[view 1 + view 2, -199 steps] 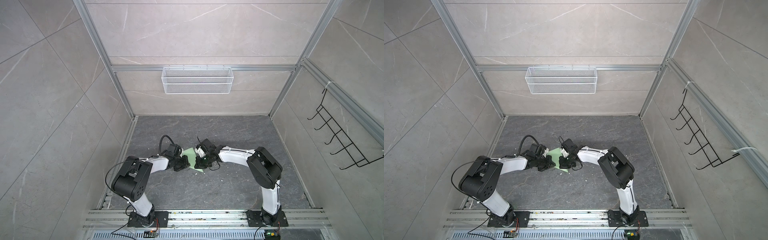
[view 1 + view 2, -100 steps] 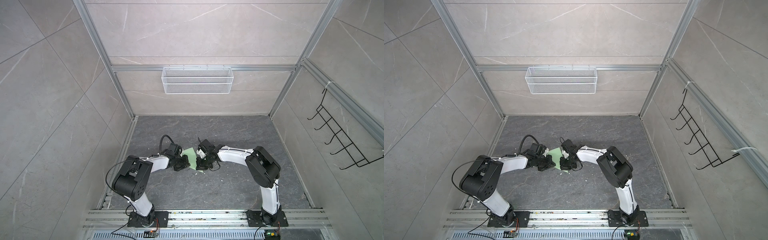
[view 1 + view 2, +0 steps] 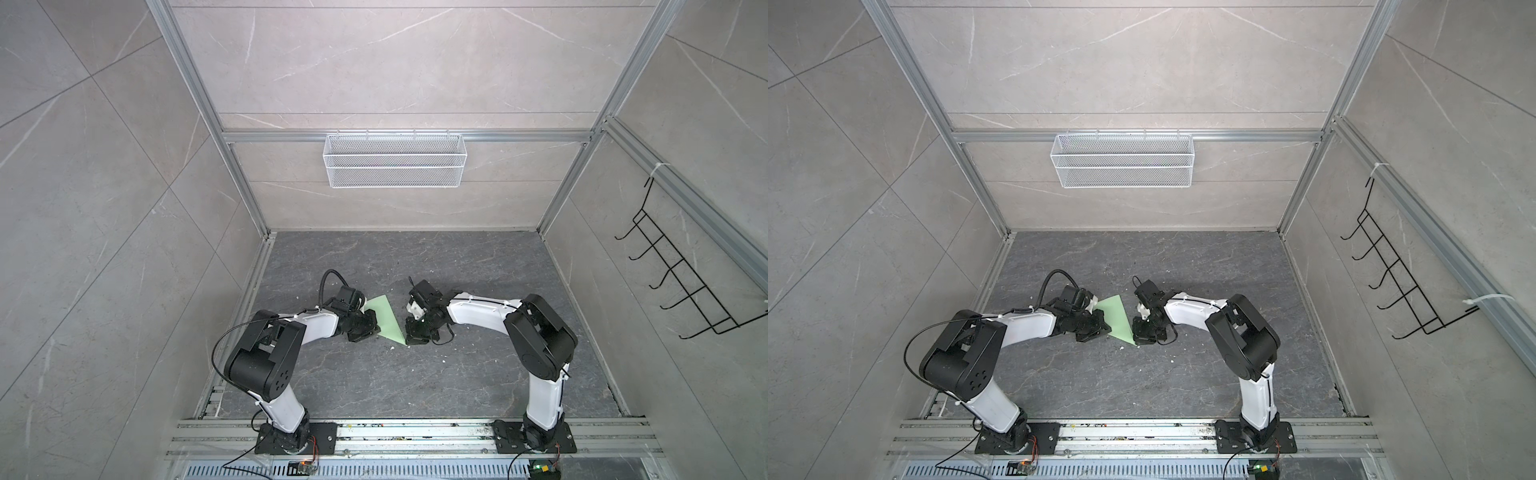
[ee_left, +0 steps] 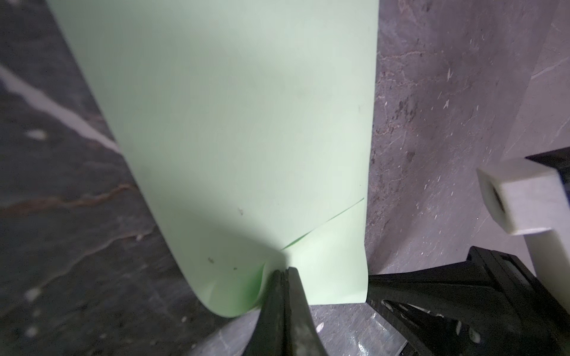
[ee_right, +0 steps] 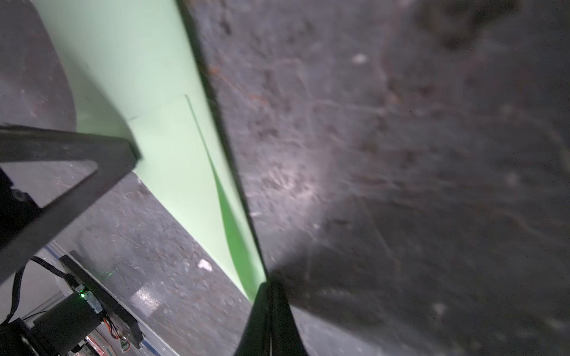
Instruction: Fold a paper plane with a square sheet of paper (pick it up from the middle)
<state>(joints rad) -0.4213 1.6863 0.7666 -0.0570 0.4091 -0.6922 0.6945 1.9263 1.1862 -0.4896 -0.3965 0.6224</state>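
The square sheet of paper (image 3: 384, 316) (image 3: 1117, 318) is pale green and folded into a long narrow triangle. It is held between my two grippers at mid-floor, its sharp tip toward the front. My left gripper (image 3: 374, 329) (image 3: 1106, 328) is shut on the sheet's left edge. In the left wrist view its jaws (image 4: 285, 271) pinch the paper (image 4: 240, 123), which curls beside them. My right gripper (image 3: 409, 338) (image 3: 1136, 338) is just opening at the sharp tip. In the right wrist view the paper (image 5: 160, 123) narrows into the jaws (image 5: 270, 285). No finished paper plane shows.
A white wire basket (image 3: 394, 160) hangs on the back wall. A black hook rack (image 3: 673, 282) is mounted on the right wall. Small white crumbs (image 3: 390, 347) dot the dark stone floor. Metal rails (image 3: 395, 428) run along the front, where both arm bases stand.
Almost nothing has changed. The right arm has shifted slightly, and the paper stays between the two grippers.
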